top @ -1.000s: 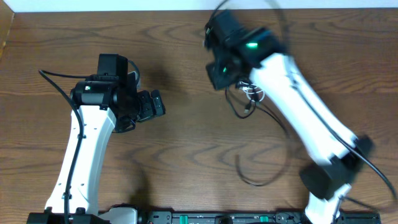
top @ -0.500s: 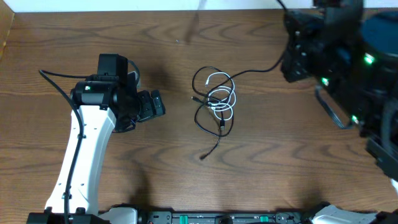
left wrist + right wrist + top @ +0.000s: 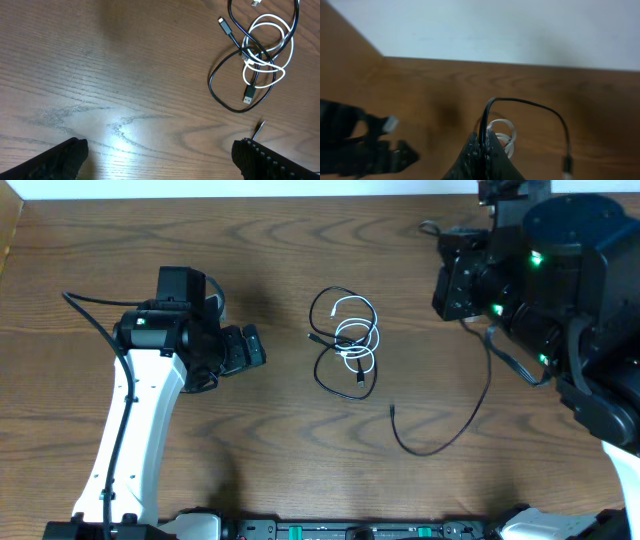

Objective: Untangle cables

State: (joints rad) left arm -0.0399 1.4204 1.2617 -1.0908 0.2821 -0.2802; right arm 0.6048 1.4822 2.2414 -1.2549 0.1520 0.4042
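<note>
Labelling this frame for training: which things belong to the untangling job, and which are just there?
Job: black-and-white cable tangle; separate black cable; right gripper, shut on it.
Just there: left gripper, open; table; black rail.

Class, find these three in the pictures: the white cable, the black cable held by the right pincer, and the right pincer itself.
white cable [image 3: 272,16], left wrist view, top of its loop.
held black cable [image 3: 432,452], overhead view, bottom of its bend.
right pincer [image 3: 483,141], right wrist view, closed fingertips.
</note>
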